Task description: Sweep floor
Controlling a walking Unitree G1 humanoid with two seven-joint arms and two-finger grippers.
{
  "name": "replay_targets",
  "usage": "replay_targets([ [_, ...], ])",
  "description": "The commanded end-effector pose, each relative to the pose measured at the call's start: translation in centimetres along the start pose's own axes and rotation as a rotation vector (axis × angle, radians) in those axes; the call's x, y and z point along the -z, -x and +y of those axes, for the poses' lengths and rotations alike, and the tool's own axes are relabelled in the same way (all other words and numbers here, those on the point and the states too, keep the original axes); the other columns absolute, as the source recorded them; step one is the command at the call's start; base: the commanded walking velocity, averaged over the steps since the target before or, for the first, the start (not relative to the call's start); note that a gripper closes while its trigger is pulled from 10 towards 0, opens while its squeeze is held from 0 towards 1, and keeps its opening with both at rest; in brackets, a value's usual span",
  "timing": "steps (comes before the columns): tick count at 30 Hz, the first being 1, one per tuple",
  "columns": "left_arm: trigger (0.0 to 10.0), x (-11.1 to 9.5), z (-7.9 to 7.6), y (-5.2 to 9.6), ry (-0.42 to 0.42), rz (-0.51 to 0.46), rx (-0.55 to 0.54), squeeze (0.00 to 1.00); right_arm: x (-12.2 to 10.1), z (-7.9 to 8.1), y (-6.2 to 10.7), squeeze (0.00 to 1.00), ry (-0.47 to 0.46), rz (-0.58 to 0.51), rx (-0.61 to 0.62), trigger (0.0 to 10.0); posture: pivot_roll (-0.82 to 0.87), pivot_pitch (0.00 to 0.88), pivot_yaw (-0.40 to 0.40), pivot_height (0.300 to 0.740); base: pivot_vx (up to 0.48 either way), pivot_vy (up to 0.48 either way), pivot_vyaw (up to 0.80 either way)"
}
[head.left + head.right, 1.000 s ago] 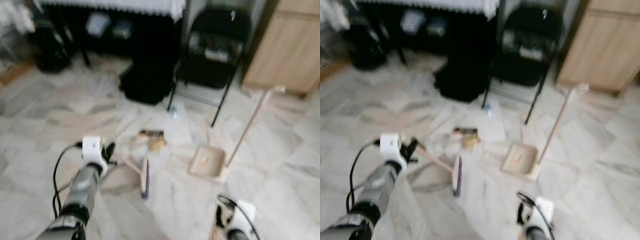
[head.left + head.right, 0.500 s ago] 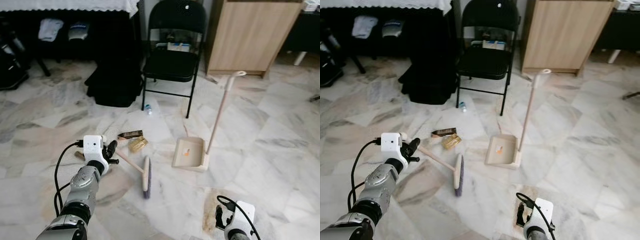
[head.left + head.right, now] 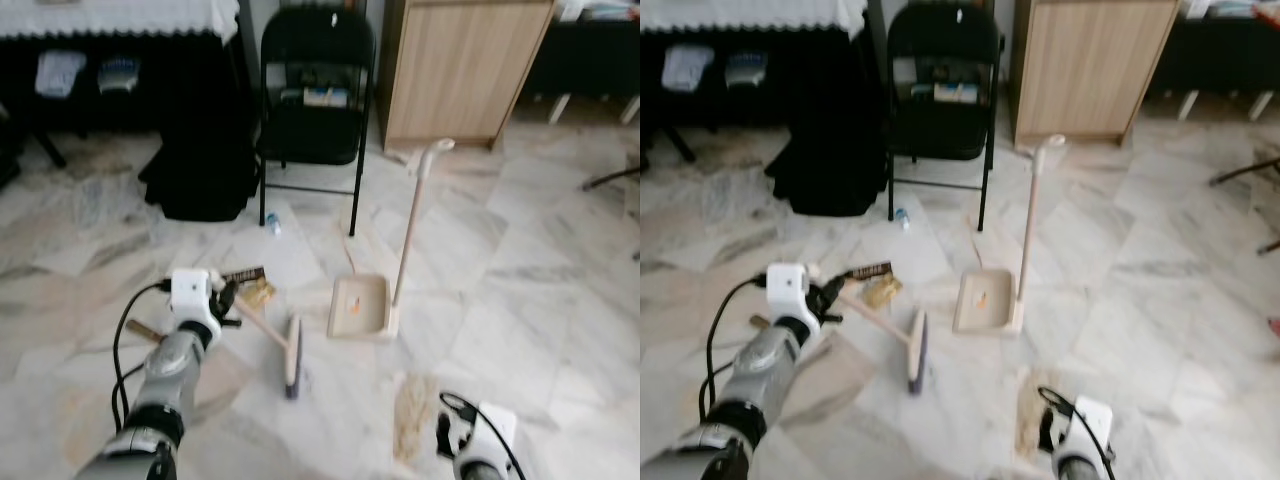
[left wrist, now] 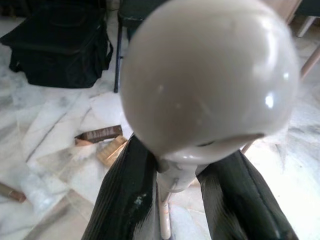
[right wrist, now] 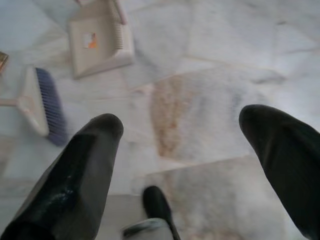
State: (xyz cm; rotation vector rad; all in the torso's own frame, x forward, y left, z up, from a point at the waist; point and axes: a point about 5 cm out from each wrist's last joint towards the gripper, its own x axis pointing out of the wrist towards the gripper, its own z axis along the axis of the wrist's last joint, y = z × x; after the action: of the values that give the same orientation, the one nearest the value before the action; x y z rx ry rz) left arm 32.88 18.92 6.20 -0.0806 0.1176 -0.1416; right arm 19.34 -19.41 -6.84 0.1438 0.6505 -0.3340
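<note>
The whole view has swung since a moment ago, so the camera has turned; the left gripper still clamps the broom near its knobbed handle end. The brush head lies on the marble floor, left of the dustpan, with wrappers just beyond. The right gripper hangs low, fingers spread. Sweeping looks barely begun.

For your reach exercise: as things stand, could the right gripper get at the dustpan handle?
Probably yes. The right gripper hangs low and open, bare floor lies between it and the dustpan, and the handle stands upright ahead. It may need a step forward.
</note>
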Motion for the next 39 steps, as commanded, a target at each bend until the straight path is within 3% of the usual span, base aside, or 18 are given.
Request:
replay_targets([
  [1, 10.0, -0.61, 0.08, -0.14, -0.012, -0.032, 0.003, 0.00, 0.26, -0.37, 0.14, 0.00, 0.002, 0.000, 0.009, 10.0, -0.01, 0.071, 0.068, 0.740, 0.000, -0.292, 0.00],
  [19, 10.0, -0.51, 0.05, -0.07, -0.013, -0.030, 0.008, 0.00, 0.33, -0.45, 0.20, 0.00, 0.019, -0.002, 0.008, 10.0, -0.01, 0.065, 0.068, 0.740, 0.000, -0.207, 0.00],
  [39, 10.0, -0.36, 0.02, -0.06, -0.025, -0.018, 0.005, 0.00, 0.21, -0.41, 0.19, 0.00, -0.004, -0.013, 0.009, 10.0, -0.01, 0.071, 0.065, 0.740, 0.395, 0.000, 0.00],
])
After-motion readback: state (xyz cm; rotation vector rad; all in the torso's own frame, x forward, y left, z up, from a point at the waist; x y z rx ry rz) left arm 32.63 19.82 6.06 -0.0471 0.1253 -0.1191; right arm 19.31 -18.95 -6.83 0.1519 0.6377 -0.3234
